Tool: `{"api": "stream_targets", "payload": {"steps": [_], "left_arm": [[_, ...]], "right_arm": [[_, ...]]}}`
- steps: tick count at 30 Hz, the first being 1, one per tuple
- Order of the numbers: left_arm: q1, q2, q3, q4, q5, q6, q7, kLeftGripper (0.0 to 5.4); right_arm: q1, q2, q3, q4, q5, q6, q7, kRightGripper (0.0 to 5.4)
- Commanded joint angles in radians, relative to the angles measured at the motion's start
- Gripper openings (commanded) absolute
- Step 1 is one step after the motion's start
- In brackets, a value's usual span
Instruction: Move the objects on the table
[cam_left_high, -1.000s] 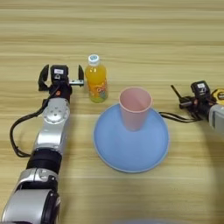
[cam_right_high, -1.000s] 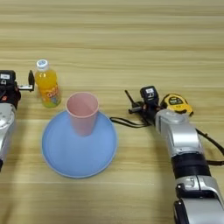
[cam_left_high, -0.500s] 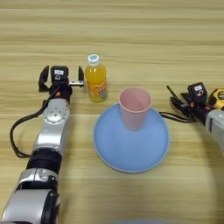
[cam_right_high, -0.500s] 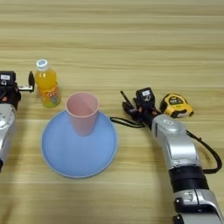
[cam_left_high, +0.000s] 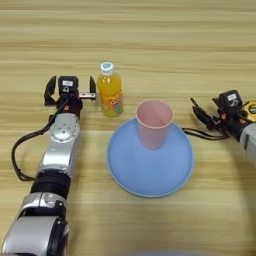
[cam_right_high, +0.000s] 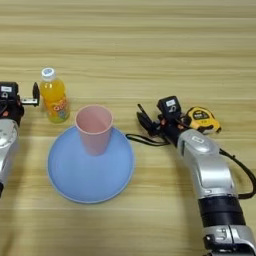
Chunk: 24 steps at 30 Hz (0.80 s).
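**Two arms, one cup, one bottle, nothing grabbed yet**

So the pale pink tapered plastic cup (cam_left_high: 154, 123) stood upright at the top rim of the big round blue plate (cam_left_high: 150, 170), dead centre of the frame, open mouth up and looking empty as far as I could tell. Just left of it and a bit higher up, off the plate, was the small orange juice bottle (cam_left_high: 110, 96) with a white cap and a colourful label, standing upright on the light wood-grain table (cam_left_high: 150, 40).

The left gripper (cam_left_high: 70, 91) sat in the left-middle of the frame, right beside the bottle. Its two black fingers were spread wide and had nothing between them; the near finger looked just short of the bottle, though I couldn't swear it wasn't touching. My guess is it was parked there to go for the bottle.

The right gripper (cam_right_high: 146, 123) was right of centre, pointing left toward the cup, fingers parted, holding nothing, and still apart from the plate's edge. Seemed lined up for the cup. Behind it, by the wrist, lay a yellow and black tape measure (cam_right_high: 202, 119), with a black cable (cam_right_high: 145, 142) trailing across the table underneath.
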Motion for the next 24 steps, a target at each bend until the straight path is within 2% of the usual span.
{"api": "stream_targets", "payload": {"steps": [1,7,11,16,24], "left_arm": [[-0.012,0.002,-0.003,0.006,0.010,0.003,0.004,5.40],[-0.013,0.002,-0.004,0.009,0.011,0.002,0.005,5.40],[-0.013,0.002,-0.004,0.010,0.012,0.002,0.006,5.40],[-0.014,0.001,-0.005,0.009,0.012,0.002,0.007,5.40],[-0.014,0.001,-0.005,0.010,0.012,0.002,0.007,5.40]], "right_arm": [[0.060,-0.061,0.015,-0.129,0.016,0.020,0.057,4.36],[0.131,-0.135,0.021,-0.248,0.052,0.049,0.146,4.96],[0.155,-0.160,0.040,-0.283,0.085,0.059,0.203,5.36],[0.169,-0.171,0.071,-0.303,0.116,0.047,0.261,5.36],[0.164,-0.152,0.128,-0.283,0.104,-0.018,0.288,5.36]]}}
